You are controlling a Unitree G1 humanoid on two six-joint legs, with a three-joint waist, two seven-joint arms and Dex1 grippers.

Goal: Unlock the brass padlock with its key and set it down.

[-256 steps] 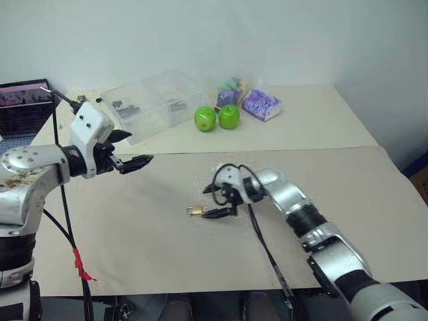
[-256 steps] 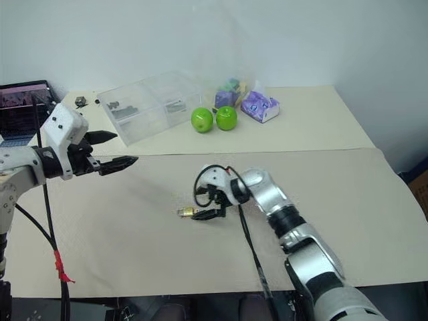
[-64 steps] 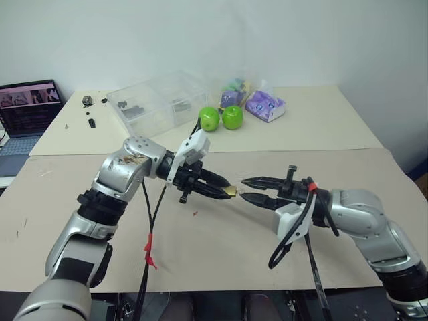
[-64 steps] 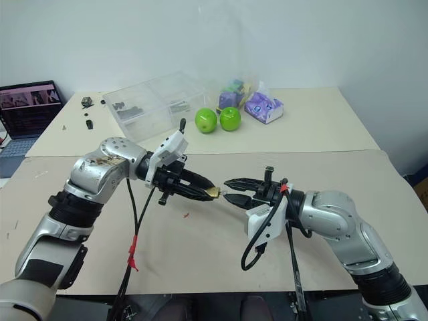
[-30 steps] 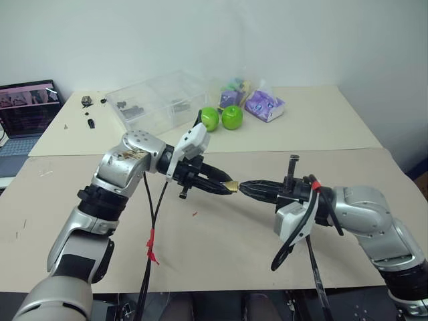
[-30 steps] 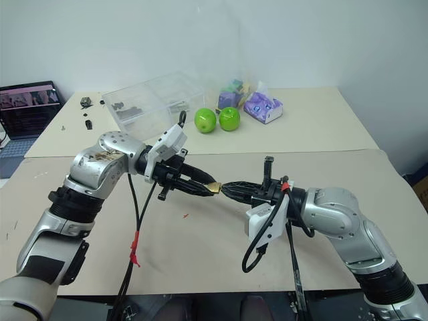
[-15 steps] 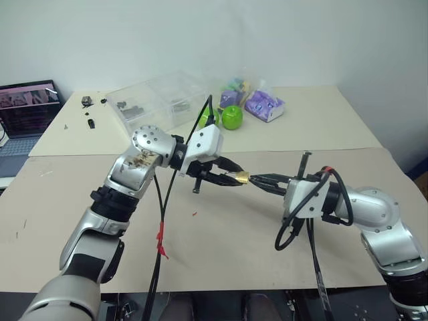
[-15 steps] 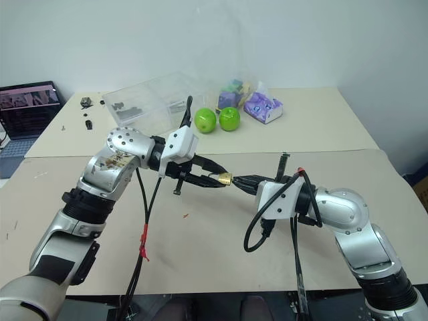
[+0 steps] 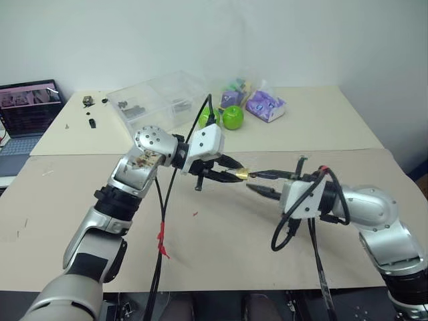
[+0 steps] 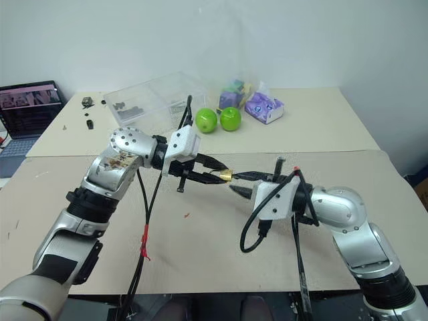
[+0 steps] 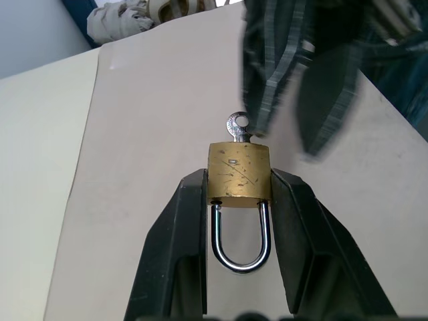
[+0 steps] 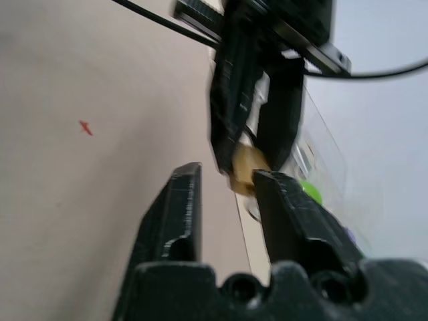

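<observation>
Brass padlock sits clamped between your left fingers, held above the surface, key in its body. Your right fingers stand parted at its three o'clock, near the key.

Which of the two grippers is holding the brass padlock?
The left gripper holds it: the brass padlock sits clamped between its fingers. The right gripper stands open just beyond the key.
</observation>
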